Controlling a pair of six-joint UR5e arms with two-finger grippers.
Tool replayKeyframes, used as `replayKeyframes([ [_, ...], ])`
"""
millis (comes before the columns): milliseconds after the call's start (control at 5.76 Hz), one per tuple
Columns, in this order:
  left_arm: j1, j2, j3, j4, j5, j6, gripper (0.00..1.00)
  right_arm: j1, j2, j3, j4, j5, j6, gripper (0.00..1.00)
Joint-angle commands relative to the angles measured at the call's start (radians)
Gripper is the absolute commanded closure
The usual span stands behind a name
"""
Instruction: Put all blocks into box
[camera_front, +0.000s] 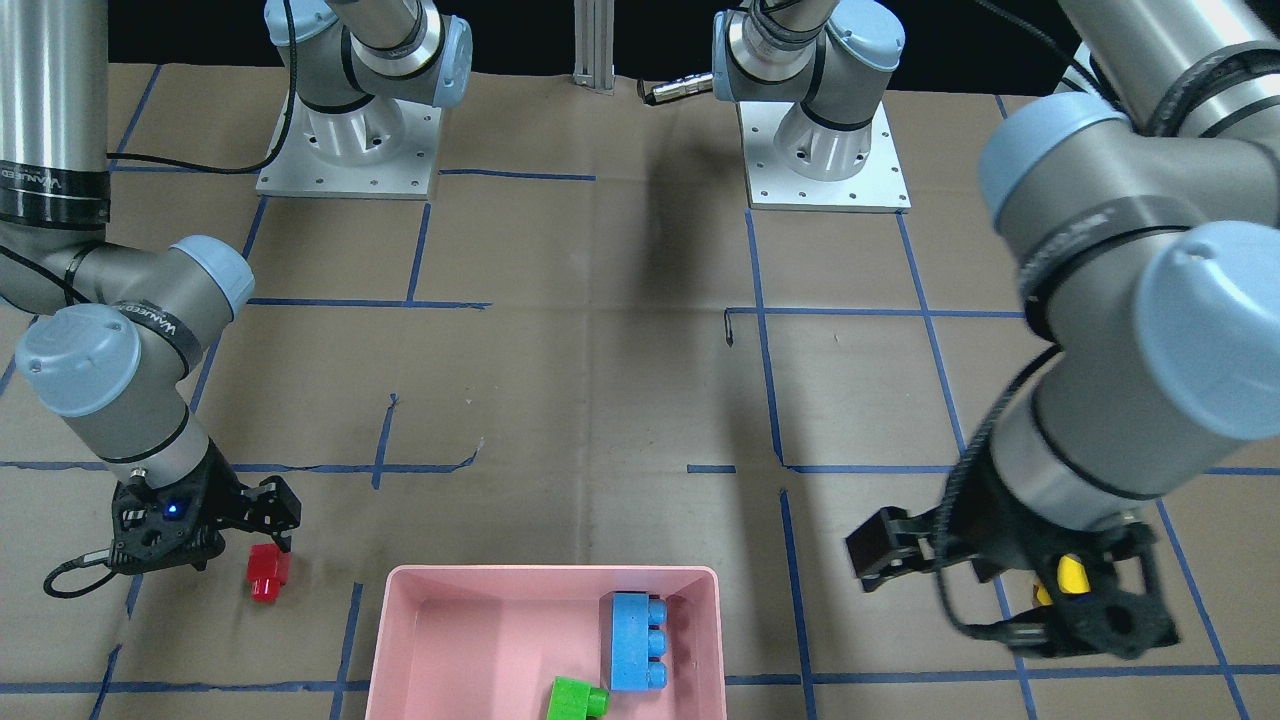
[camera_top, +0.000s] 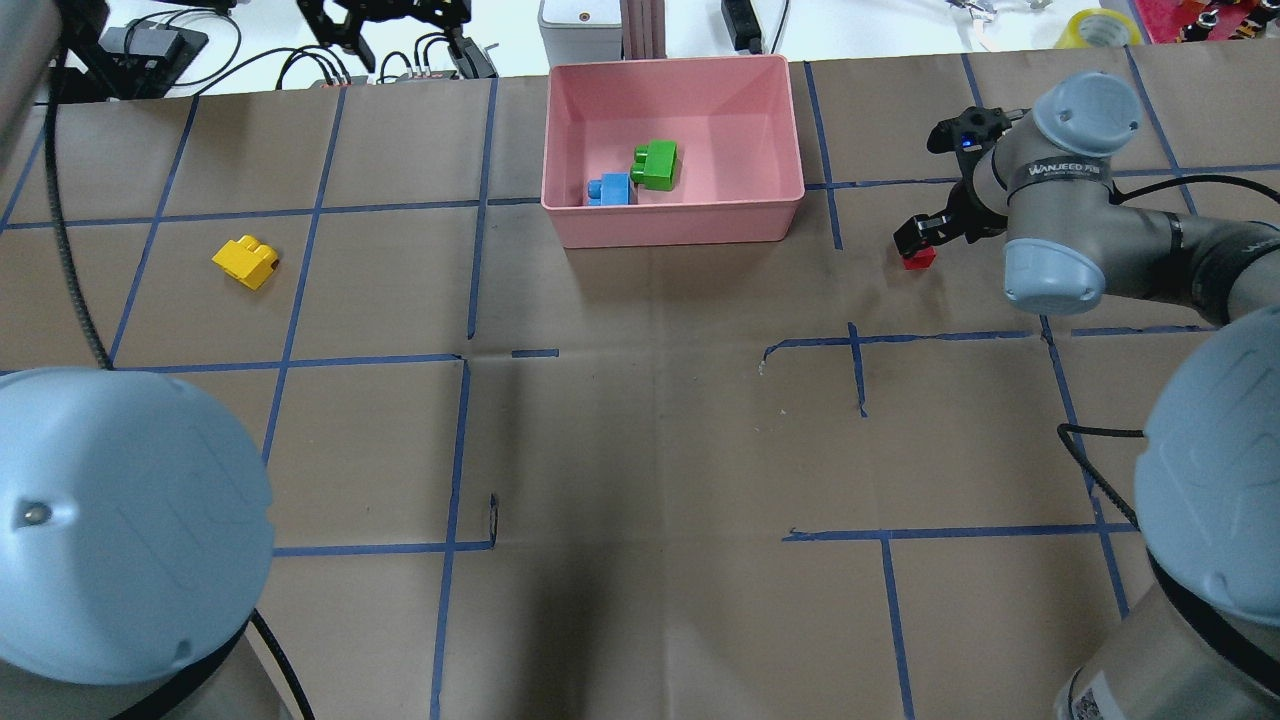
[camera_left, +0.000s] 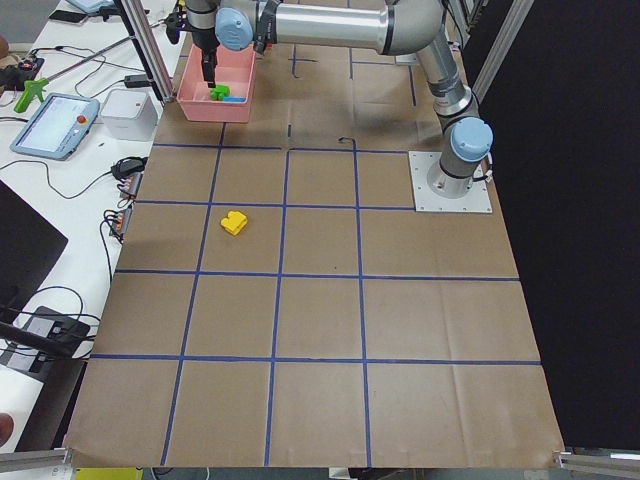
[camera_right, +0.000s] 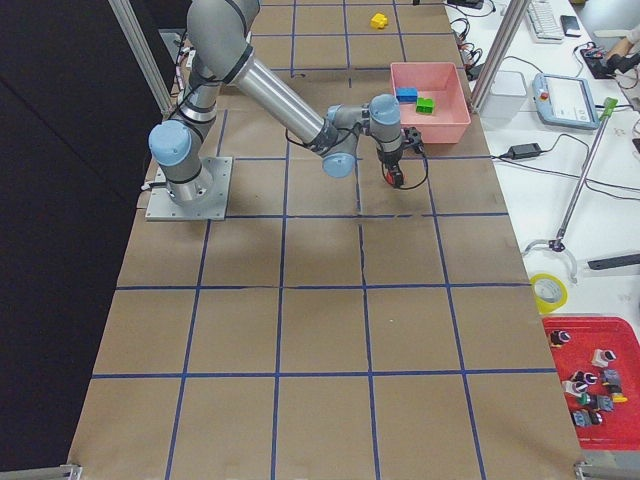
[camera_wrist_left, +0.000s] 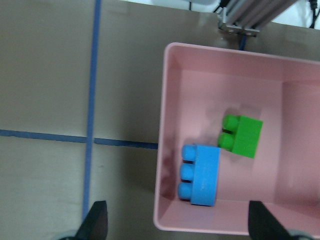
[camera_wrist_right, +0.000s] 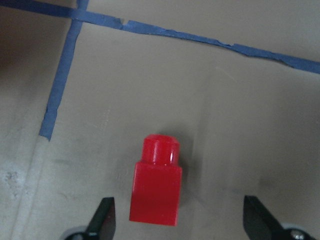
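The pink box (camera_top: 675, 225) holds the blue three-stud block (camera_top: 608, 190) and the green block (camera_top: 655, 165); the left wrist view shows the box wall (camera_wrist_left: 162, 125), blue (camera_wrist_left: 200, 175) and green (camera_wrist_left: 242, 136). My left gripper (camera_wrist_left: 180, 225) hangs high over the box's edge, open and empty. The yellow block (camera_top: 245, 262) lies alone on the table's left side. The small red block (camera_wrist_right: 156, 185) (camera_top: 918, 259) lies right of the box. My right gripper (camera_wrist_right: 182, 220) is open, its fingertips on either side of the red block's near end, not closed on it.
Blue tape lines grid the brown table cover. The two arm bases (camera_front: 350, 130) (camera_front: 820, 130) stand at the robot's side. A metal post (camera_wrist_left: 250, 15) and cables lie just beyond the box's far wall. The left arm's large elbow (camera_top: 120, 530) blocks the overhead view's lower left.
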Motion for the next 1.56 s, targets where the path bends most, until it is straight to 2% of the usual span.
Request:
replayKeyframes([
  [0,0.153,0.053,-0.075,-0.016,0.003,0.06,0.01,0.008,0.023,-0.001,-0.026,-0.002,0.013,0.1],
  [174,0.233,0.053,-0.079,-0.063,0.006,0.059,0.01,0.009,0.026,0.002,-0.024,0.0,0.034,0.1],
  [347,0.334,0.045,-0.082,-0.085,-0.003,0.062,0.01,0.014,0.026,0.002,-0.024,0.0,0.042,0.14],
  [521,0.381,0.042,-0.086,-0.093,0.004,-0.002,0.0,0.014,0.024,0.003,-0.015,0.0,0.042,0.56],
  [694,0.415,0.028,-0.089,-0.122,0.077,-0.242,0.0,0.014,0.023,0.003,-0.011,0.001,0.042,0.77],
  [868,0.448,0.005,-0.091,-0.122,0.153,-0.371,0.0,0.014,0.015,0.003,0.009,0.001,0.042,0.93],
  [1215,0.446,-0.036,-0.091,-0.064,0.126,-0.581,0.0,0.014,-0.057,-0.045,0.04,0.001,0.03,0.94],
  [1388,0.43,-0.082,-0.089,-0.006,0.079,-0.648,0.0,0.014,-0.097,-0.138,0.187,0.008,0.031,0.94],
])
